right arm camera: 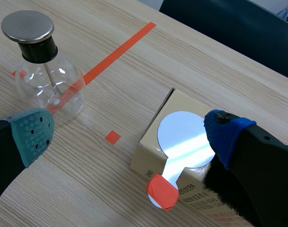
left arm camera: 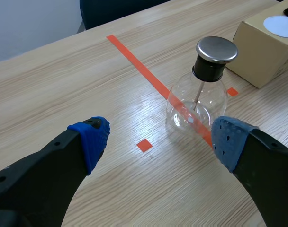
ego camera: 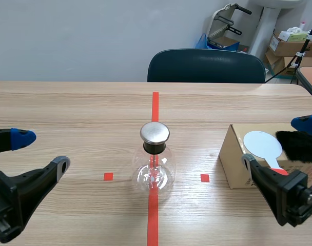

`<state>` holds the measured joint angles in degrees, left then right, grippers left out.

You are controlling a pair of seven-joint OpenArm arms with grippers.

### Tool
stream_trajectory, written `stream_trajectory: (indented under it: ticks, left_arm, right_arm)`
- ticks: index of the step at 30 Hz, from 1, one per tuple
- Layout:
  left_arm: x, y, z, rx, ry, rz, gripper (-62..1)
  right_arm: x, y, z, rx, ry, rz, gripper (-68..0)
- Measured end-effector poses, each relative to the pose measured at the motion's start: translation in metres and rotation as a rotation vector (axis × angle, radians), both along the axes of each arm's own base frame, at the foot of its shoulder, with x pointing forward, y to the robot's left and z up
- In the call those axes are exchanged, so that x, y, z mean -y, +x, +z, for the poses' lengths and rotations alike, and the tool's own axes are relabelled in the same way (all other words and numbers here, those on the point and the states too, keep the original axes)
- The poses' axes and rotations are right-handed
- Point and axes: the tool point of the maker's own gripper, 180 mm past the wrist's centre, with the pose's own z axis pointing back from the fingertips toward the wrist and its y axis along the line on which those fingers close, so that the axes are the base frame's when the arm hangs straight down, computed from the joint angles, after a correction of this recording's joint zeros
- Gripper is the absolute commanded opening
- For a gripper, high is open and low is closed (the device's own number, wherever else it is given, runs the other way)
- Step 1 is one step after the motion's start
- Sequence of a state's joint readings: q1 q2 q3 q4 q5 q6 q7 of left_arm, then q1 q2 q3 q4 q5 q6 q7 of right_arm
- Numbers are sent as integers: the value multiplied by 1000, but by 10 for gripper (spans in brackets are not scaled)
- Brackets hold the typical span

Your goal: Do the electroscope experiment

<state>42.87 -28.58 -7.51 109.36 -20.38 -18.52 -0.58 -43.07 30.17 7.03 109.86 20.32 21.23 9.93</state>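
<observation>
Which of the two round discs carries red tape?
The flat disc lying on the cardboard box; the steel cap on the flask carries none.

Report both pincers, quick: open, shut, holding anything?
Left pincer: open, holding nothing.
Right pincer: open, holding nothing.
</observation>
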Motion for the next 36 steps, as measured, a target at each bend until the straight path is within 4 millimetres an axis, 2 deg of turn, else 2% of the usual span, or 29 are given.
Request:
stream_trajectory:
  ticks: [4,8,14,18,22,26,29,36]
  left_arm:
    - [0,0,0,-1,1,0,-144]
    - [0,0,0,-1,1,0,-144]
    - [-1,-1,-5,-22,15,1,-144]
    - [-1,-1,-5,-25,19,-2,-144]
    - [3,-7,-12,-53,46,-40,-144]
    - [12,-12,-11,-55,62,-133,-144]
    - [16,-8,-6,-30,91,-191,-144]
    - [24,-12,-4,-23,122,-304,-144]
  right_arm:
    - [-1,-4,-10,2,-125,54,4]
    - [-7,-14,-20,64,-357,186,4]
    - [-20,-40,-16,292,-665,360,4]
    - [-20,-59,-19,417,-845,411,4]
    - [-15,-67,-26,496,-932,382,4]
    - [-8,-81,-52,483,-953,379,4]
    - [-7,-90,-70,505,-972,383,4]
    - [18,-77,-97,473,-1027,279,4]
